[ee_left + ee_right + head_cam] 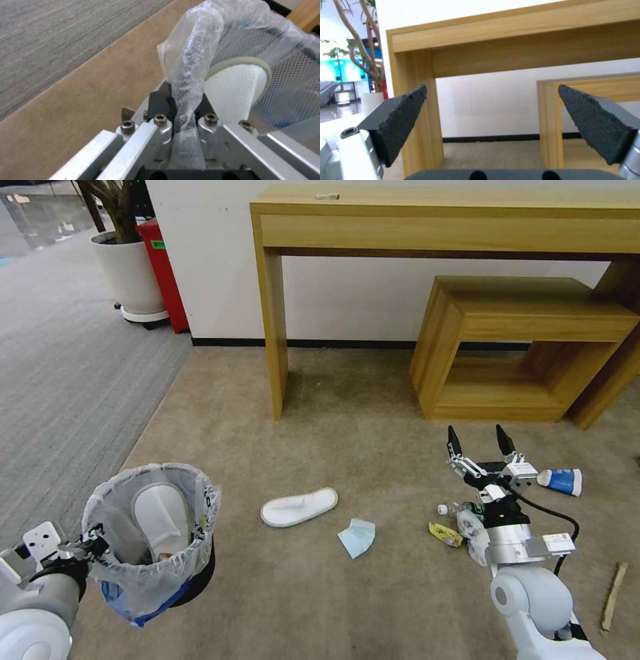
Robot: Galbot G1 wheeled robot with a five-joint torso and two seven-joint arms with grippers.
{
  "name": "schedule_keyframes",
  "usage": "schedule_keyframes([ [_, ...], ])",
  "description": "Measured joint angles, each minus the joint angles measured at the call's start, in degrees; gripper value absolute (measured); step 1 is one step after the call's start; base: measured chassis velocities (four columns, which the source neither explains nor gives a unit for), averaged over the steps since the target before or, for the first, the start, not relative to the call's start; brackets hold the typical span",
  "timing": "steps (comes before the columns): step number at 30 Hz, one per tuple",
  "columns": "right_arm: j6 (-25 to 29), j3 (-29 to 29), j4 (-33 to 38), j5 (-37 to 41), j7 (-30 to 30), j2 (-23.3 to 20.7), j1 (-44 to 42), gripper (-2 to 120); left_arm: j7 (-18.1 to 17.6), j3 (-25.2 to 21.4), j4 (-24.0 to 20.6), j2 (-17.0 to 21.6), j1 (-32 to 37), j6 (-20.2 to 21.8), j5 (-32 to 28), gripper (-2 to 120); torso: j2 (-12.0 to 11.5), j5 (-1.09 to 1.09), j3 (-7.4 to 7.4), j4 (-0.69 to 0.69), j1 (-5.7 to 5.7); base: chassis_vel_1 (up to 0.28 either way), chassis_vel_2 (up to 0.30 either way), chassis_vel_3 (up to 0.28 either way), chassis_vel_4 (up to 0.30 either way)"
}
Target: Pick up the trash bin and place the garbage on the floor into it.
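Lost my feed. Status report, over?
Left pincer shut on trash bin rim. Right pincer open, empty. One slipper binned; slipper, mask on floor.

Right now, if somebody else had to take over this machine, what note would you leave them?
Left gripper: shut on the rim of the trash bin, held off the floor.
Right gripper: open, holding nothing, above the litter on the right.
Done: one white slipper is in the bin.
Left on the floor: second slipper, light blue mask, yellow wrapper, clear bottle, blue paper cup, wooden stick.
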Motion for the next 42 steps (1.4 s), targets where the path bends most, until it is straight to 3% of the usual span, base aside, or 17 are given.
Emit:
schedule_keyframes([
  [19,-0.22,0.13,0.42,-0.81,0.67,-0.78,0.16,100,0.58,0.09,-0.16,0.14,0.42,-0.01,-0.15,3,-0.01,-0.02,0.02,0.0,0.01,-0.265,0.256,0.264,-0.268],
  [26,-2.73,-0.48,0.69,-2.92,1.83,-1.88,-0.27,100,0.52,0.04,-0.35,-0.18,0.61,-0.01,0.32,3,0.0,0.01,-0.01,0.0,0.0,-0.003,0.012,0.02,-0.011],
  [30,-8.06,-0.67,1.33,-5.5,0.9,-3.97,-1.31,100,0.42,0.04,-0.41,-0.26,0.62,-0.02,0.59,3,0.0,0.0,-0.02,0.0,0.0,0.031,-0.024,-0.037,0.023],
  [33,-16.67,-1.88,3.0,-8.1,-0.14,-9.29,-2.99,100,0.36,0.03,-0.56,-0.38,0.63,-0.03,0.79,3,0.0,0.0,-0.01,0.0,0.0,0.0,0.0,0.0,0.0],
  [34,-16.67,-1.88,3.0,-8.1,-0.14,-9.29,-2.99,100,0.36,0.03,-0.56,-0.38,0.63,-0.03,0.79,3,0.0,0.0,-0.01,0.0,0.0,0.0,0.0,0.0,0.0],
  [37,-27.58,-2.92,5.65,-9.75,-3.55,-14.95,-4.33,100,0.36,-0.02,-0.57,-0.44,0.65,-0.06,0.85,3,0.0,0.0,0.0,0.0,0.0,0.0,0.0,0.0,0.0],
  [38,-27.58,-2.92,5.65,-9.75,-3.55,-14.95,-4.33,100,0.36,-0.02,-0.57,-0.44,0.65,-0.06,0.85,3,0.0,0.0,0.0,0.0,0.0,0.0,0.0,0.0,0.0],
  [40,-35.83,-3.9,7.49,-10.0,-6.49,-17.86,-4.54,100,0.35,-0.06,-0.39,-0.51,0.65,-0.12,0.91,3,0.0,0.0,0.0,0.0,0.0,0.0,0.0,0.0,0.0],
  [42,-37.26,-4.19,7.74,-9.98,-6.94,-18.34,-4.48,100,0.34,-0.07,-0.36,-0.54,0.65,-0.12,0.93,3,0.0,0.0,-0.01,0.0,0.0,0.0,0.0,0.0,0.0],
])
